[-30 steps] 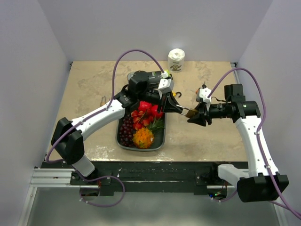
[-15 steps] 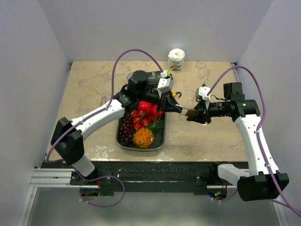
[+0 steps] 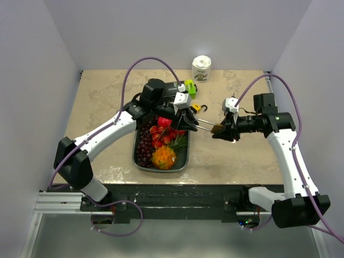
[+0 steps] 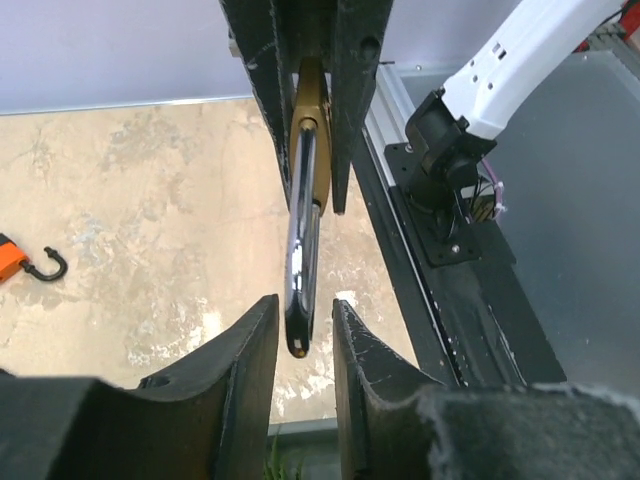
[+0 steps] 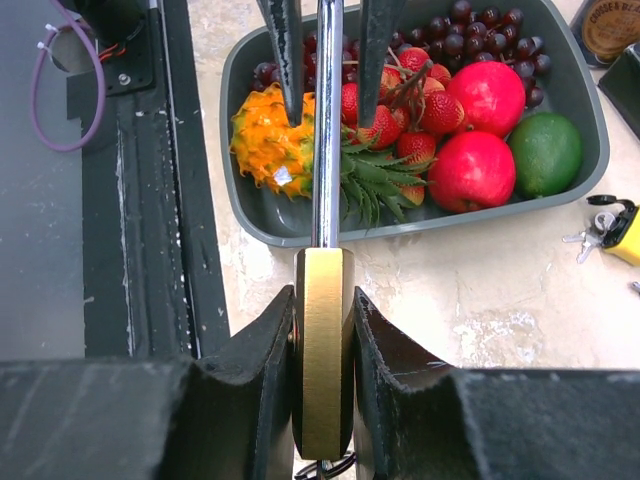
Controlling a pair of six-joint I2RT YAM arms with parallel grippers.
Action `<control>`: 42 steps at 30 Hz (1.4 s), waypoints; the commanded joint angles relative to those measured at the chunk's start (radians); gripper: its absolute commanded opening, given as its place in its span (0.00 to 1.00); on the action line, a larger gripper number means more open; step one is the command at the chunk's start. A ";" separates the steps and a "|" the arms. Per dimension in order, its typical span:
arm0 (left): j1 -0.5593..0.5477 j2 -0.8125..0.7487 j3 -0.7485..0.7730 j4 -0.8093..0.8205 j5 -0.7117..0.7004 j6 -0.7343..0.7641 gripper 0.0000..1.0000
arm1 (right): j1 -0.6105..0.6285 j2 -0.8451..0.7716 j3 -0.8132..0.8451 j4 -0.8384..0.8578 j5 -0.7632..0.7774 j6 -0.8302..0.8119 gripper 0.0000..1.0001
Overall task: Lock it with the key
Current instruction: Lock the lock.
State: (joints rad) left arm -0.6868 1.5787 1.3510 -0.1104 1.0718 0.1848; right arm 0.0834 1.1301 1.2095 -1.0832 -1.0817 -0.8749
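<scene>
right gripper (image 5: 323, 300): pinching one smooth, rectangular brass padlock (image 5: 323, 350) | its polished chrome shackle (image 5: 327, 120): between spread fingers of left gripper (image 4: 303, 305) | one grey fruit tray (image 5: 400, 225)

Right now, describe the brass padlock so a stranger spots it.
Start at the grey fruit tray. Just right of it, held in mid-air, is the brass padlock: gold-bodied, clamped in the right gripper, unlike the orange padlock on the table.

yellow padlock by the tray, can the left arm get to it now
Probably yes: the yellow padlock lies uncovered close by, but the left gripper, jaws loose around the brass padlock shackle, must back off first.
</scene>
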 commanded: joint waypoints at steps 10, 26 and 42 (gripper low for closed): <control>-0.022 -0.017 0.057 -0.035 0.030 0.056 0.26 | 0.019 -0.006 0.056 0.036 -0.018 0.005 0.00; -0.126 0.026 0.027 0.178 0.008 -0.110 0.00 | 0.091 -0.010 0.041 0.134 -0.024 0.093 0.00; -0.223 0.096 -0.001 0.334 0.043 -0.179 0.00 | 0.225 -0.007 -0.005 0.450 -0.032 0.338 0.00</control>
State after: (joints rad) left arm -0.7357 1.6272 1.3422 -0.0250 1.0473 0.0582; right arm 0.1955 1.1053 1.1980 -1.0103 -0.9016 -0.6525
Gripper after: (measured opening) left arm 0.114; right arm 0.242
